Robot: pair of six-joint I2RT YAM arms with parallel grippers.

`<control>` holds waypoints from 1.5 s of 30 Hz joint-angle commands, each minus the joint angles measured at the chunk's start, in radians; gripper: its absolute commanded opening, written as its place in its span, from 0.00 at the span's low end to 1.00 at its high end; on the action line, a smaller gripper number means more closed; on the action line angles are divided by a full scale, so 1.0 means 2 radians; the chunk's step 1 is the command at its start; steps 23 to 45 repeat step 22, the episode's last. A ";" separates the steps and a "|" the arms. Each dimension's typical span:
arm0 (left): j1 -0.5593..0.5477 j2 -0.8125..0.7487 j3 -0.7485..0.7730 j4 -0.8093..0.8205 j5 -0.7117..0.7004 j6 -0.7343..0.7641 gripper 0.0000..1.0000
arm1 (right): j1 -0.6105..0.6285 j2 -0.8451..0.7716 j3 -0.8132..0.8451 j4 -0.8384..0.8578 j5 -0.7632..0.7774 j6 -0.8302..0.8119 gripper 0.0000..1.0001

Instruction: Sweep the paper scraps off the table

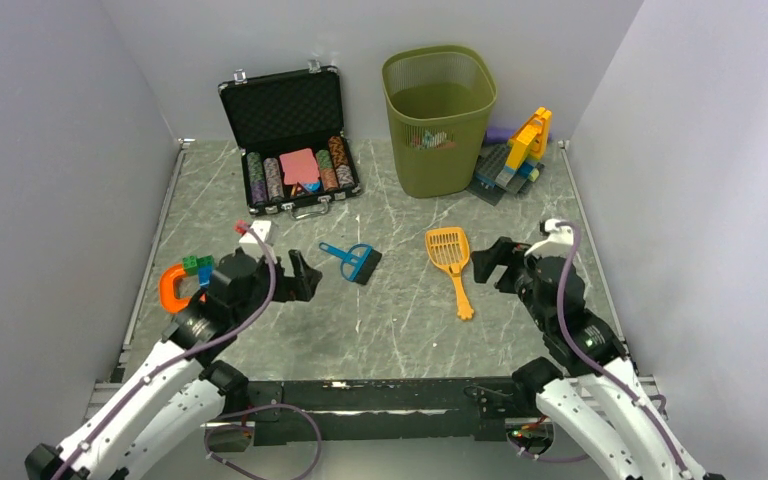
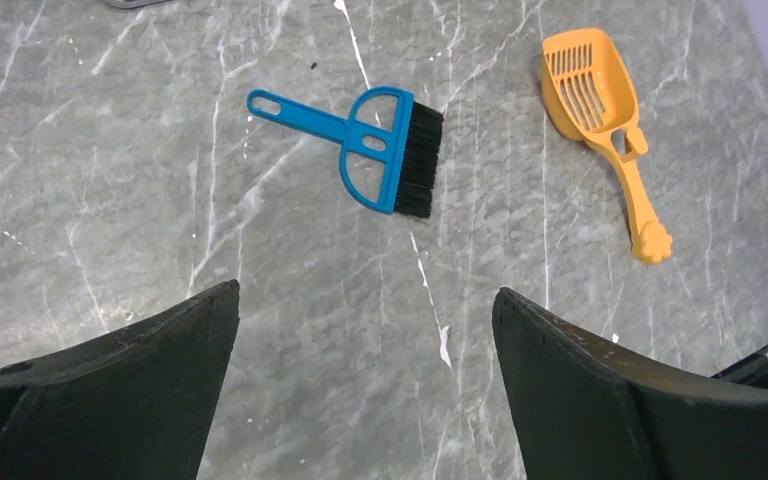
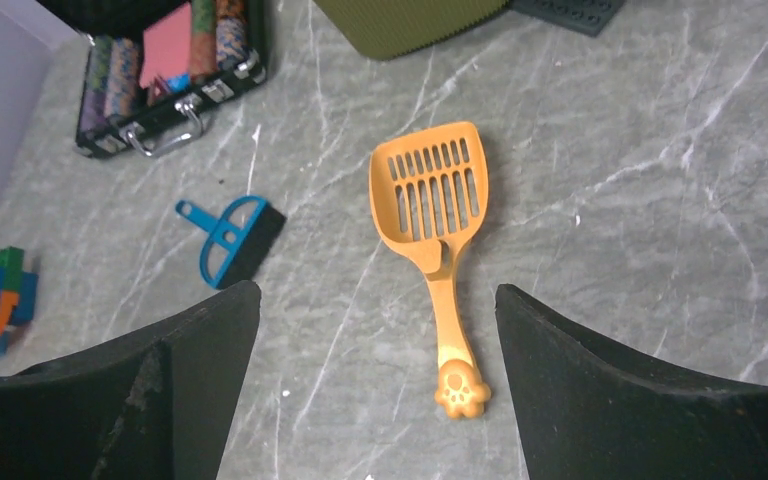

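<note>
Table surface is grey-green marble pattern with white veins, walled on three sides. Scraps: small coloured bits show through the mesh wall of the olive bin, low down and inside it; they are too small to identify further. The bin stands upright at the far edge, right of centre. Left gripper is positioned over the left-centre of the table, with its jaws spread wide and nothing between them; the left wrist view shows the left gripper with only bare table in the gap. A blue brush with black bristles lies flat just beyond it, handle pointing to the far left. Right gripper is positioned over the right-centre of the table, jaws likewise spread wide and empty. An orange slotted scoop lies flat just to its left, pan toward the far edge and paw-shaped handle end toward the near edge. Brush and scoop lie near each other, apart, between the two grippers. A black case sits open at the far left with rows of chips in its lower half. One group of bricks stands just right of the bin; a second group, with an orange curved piece, lies at the left edge beside the left arm.
</note>
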State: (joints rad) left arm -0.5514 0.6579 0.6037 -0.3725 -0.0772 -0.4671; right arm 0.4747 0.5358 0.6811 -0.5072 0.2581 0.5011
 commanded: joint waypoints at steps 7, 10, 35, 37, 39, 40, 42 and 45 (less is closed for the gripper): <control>-0.002 -0.128 -0.099 0.060 0.003 -0.038 0.99 | 0.000 -0.110 -0.104 0.056 0.023 0.012 0.94; -0.002 -0.141 -0.102 0.057 0.008 -0.029 0.99 | 0.000 -0.124 -0.115 0.063 0.018 0.011 0.96; -0.002 -0.136 -0.103 0.063 -0.001 -0.026 0.99 | 0.000 -0.089 -0.107 0.061 0.019 0.010 0.97; -0.002 -0.136 -0.103 0.063 -0.001 -0.026 0.99 | 0.000 -0.089 -0.107 0.061 0.019 0.010 0.97; -0.002 -0.136 -0.103 0.063 -0.001 -0.026 0.99 | 0.000 -0.089 -0.107 0.061 0.019 0.010 0.97; -0.002 -0.136 -0.103 0.063 -0.001 -0.026 0.99 | 0.000 -0.089 -0.107 0.061 0.019 0.010 0.97; -0.002 -0.136 -0.103 0.063 -0.001 -0.026 0.99 | 0.000 -0.089 -0.107 0.061 0.019 0.010 0.97; -0.002 -0.136 -0.103 0.063 -0.001 -0.026 0.99 | 0.000 -0.089 -0.107 0.061 0.019 0.010 0.97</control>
